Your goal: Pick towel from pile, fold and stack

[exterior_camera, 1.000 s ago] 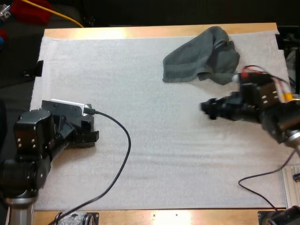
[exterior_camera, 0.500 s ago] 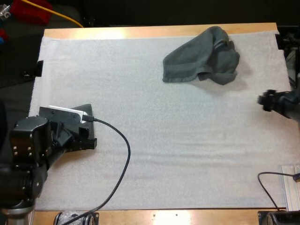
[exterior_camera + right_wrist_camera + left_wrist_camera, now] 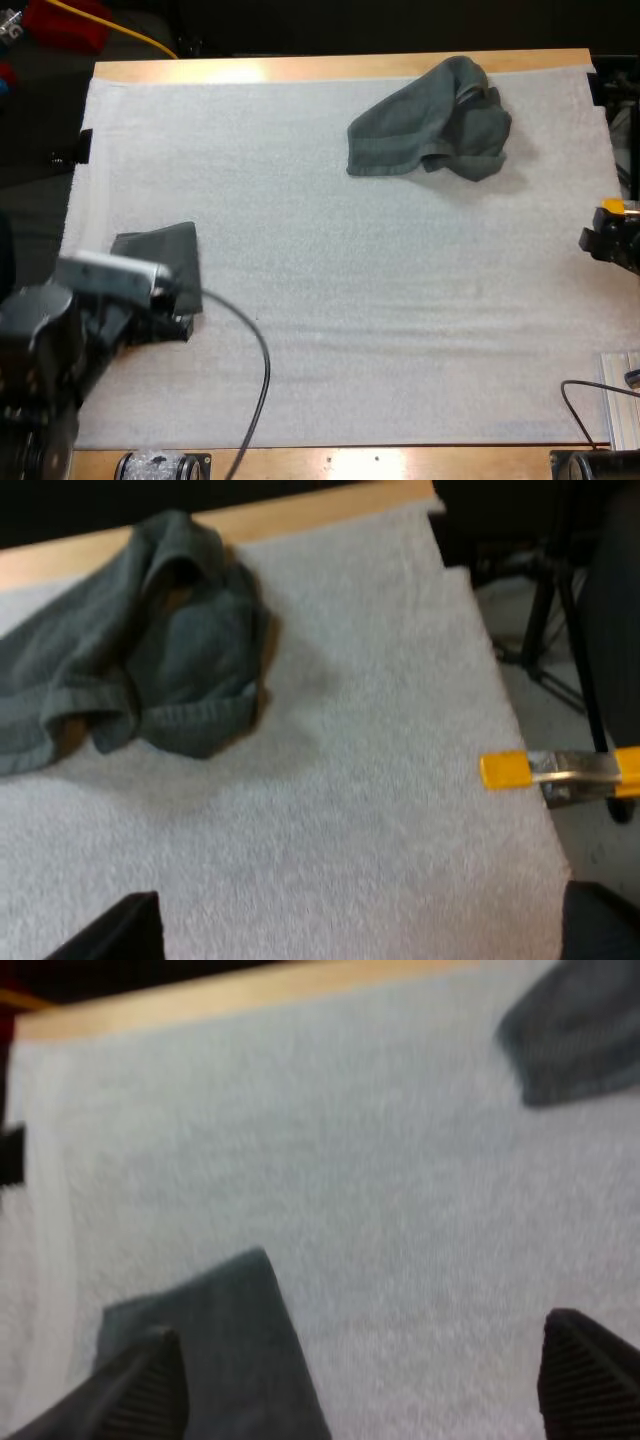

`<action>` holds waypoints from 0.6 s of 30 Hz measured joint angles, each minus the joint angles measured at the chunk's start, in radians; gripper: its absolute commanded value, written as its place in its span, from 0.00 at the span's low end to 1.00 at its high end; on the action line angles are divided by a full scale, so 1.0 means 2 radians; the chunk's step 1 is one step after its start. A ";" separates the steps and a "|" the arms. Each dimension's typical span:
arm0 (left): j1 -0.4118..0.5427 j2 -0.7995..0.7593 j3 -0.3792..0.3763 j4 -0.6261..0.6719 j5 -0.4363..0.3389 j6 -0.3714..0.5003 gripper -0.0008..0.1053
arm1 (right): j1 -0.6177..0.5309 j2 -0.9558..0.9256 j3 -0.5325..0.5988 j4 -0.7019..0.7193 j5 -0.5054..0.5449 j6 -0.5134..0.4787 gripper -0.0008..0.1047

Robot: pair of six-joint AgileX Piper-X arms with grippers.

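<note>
Left gripper (image 3: 360, 1325): fingers wide apart, empty, high above the folded towel (image 3: 160, 258) at the mat's near left.
Right gripper (image 3: 362, 890): spread wide, empty, well short of the crumpled towel (image 3: 430, 125) by the far edge.
Risk: pinching one bunched layer, hence dragging or a skewed fold; nudging the folded towel.
Count: two towels, two grippers, one mat (image 3: 350, 300).
</note>
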 measured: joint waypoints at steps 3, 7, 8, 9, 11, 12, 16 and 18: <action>0.000 -0.033 0.000 0.000 0.000 0.000 0.66 | 0.000 -0.023 0.000 0.011 0.000 -0.001 0.72; 0.000 -0.072 0.000 0.000 0.000 0.000 0.66 | 0.000 -0.061 0.000 0.034 0.000 -0.001 0.72; 0.000 -0.082 0.000 0.000 0.000 0.000 0.66 | 0.000 -0.070 0.000 0.037 0.000 -0.001 0.72; 0.000 -0.091 0.000 0.002 0.002 0.000 0.66 | 0.000 -0.081 0.000 0.039 -0.001 -0.001 0.72; 0.000 -0.112 0.000 0.009 0.007 0.000 0.66 | 0.000 -0.106 0.000 0.045 -0.002 -0.001 0.72; 0.000 -0.121 0.000 0.011 0.007 0.000 0.66 | 0.000 -0.118 0.000 0.048 -0.002 -0.001 0.72; 0.000 -0.159 0.000 0.027 0.007 0.000 0.66 | 0.000 -0.171 0.000 0.054 -0.002 -0.001 0.72; 0.000 -0.179 0.000 0.035 0.007 0.000 0.66 | 0.000 -0.193 0.000 0.055 -0.002 -0.001 0.72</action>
